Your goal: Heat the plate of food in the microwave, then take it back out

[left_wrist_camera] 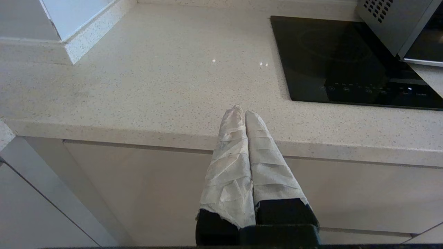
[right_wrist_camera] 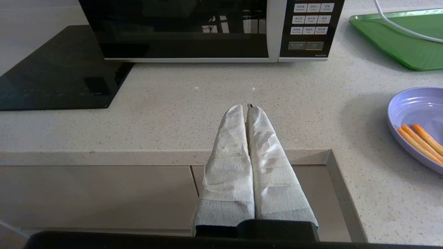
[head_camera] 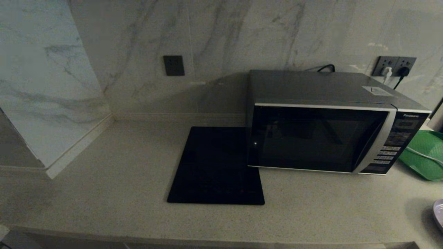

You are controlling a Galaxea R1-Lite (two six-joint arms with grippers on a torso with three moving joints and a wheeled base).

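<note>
Microwave (head_camera: 332, 121) stands on the pale speckled counter (head_camera: 114, 186) against the marble wall, its dark glass door shut and its button panel (head_camera: 392, 145) on the right-hand end. Touching its left front corner, a flat black square hob (head_camera: 216, 166) lies on the counter, with part of it running back beside the oven's left side. To the right of the oven a green tray (head_camera: 427, 155) sits on the counter with a white cable (head_camera: 424, 155) lying across it. The plate of food (right_wrist_camera: 417, 126) rests on the counter near the front edge, to the right of the oven and nearer than the tray; it is a pale lilac plate holding a few orange-brown sticks, and only its rim (head_camera: 439, 212) shows at the edge of the head view. The left gripper (left_wrist_camera: 241, 111) hangs below and in front of the counter's edge, off to the left of the black hob, its two white-wrapped fingers pressed together with nothing between them. The right gripper (right_wrist_camera: 245, 108) hangs in the same way before the counter's edge, facing the oven door, its wrapped fingers closed against each other and empty, with the plate well apart from it on its right. A wall socket (head_camera: 394, 66) with plugs in it sits behind the oven.
</note>
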